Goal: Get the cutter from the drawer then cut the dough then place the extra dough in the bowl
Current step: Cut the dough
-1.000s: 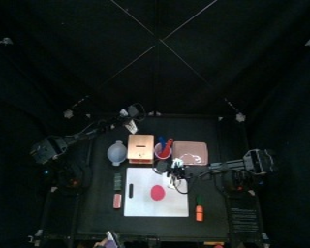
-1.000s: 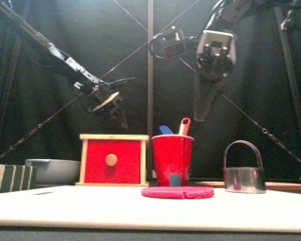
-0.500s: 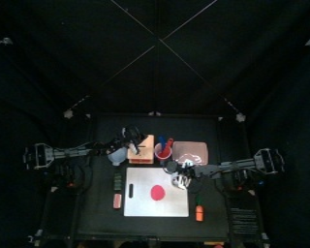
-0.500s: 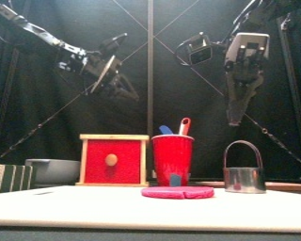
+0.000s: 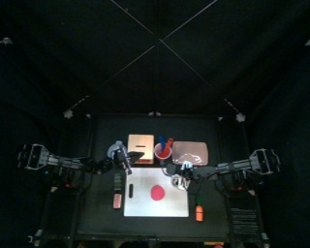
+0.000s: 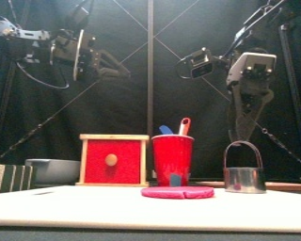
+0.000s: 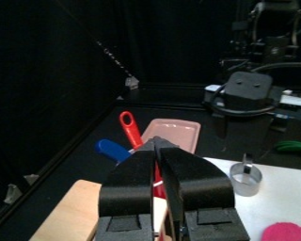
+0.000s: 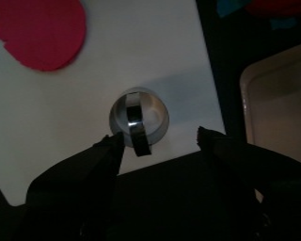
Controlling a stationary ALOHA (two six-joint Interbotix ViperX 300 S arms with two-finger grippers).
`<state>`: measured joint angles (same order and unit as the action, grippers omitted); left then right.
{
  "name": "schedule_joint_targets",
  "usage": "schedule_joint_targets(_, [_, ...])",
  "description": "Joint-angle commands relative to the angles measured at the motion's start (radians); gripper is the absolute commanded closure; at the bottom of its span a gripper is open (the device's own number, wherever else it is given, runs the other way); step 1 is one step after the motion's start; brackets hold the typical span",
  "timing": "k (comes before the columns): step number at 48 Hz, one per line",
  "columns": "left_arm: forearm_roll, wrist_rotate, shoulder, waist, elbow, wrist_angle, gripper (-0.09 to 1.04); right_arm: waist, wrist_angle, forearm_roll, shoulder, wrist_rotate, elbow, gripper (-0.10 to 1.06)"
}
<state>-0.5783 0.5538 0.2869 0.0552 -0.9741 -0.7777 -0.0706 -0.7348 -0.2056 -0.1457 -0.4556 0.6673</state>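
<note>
Nothing readable can be made out anywhere, tbh: no lettering, numbers or logos are seen on the red cup (image 6: 173, 158), wooden box (image 6: 114, 159) or cutter (image 6: 245, 174).

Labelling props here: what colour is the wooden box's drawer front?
Red. The drawer front shows best in the front view.

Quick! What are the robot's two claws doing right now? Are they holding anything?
Left gripper: shut, holding nothing.
Right gripper: open, empty, above the round metal cutter with a wire handle.
</note>
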Motion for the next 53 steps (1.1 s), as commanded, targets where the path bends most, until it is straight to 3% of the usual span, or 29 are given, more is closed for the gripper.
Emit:
schedule_joint_targets(1, [-0.006, -0.003, 0.009, 0.031, 0.011, -0.020, 0.50, -0.012, 0.006, -0.026, 0.008, 0.000, -0.025, 0.03])
schedule_joint_targets(14, [-0.029, -0.003, 0.011, 0.040, 0.006, -0.020, 0.51, -0.048, 0.015, -0.054, 0.044, 0.003, -0.040, 0.07])
schedule_joint_targets(28, [-0.081, -0.005, 0.009, 0.041, -0.006, -0.021, 0.51, -0.054, 0.017, -0.052, 0.054, 0.003, -0.041, 0.36])
schedule_joint_targets(37, [-0.123, -0.008, 0.011, 0.043, -0.011, -0.020, 0.51, -0.066, -0.003, -0.044, 0.054, -0.002, -0.066, 0.48])
schedule_joint_targets(53, [-0.192, -0.003, 0.009, 0.037, -0.043, -0.020, 0.51, -0.100, -0.107, -0.029, 0.120, -0.002, -0.284, 0.48])
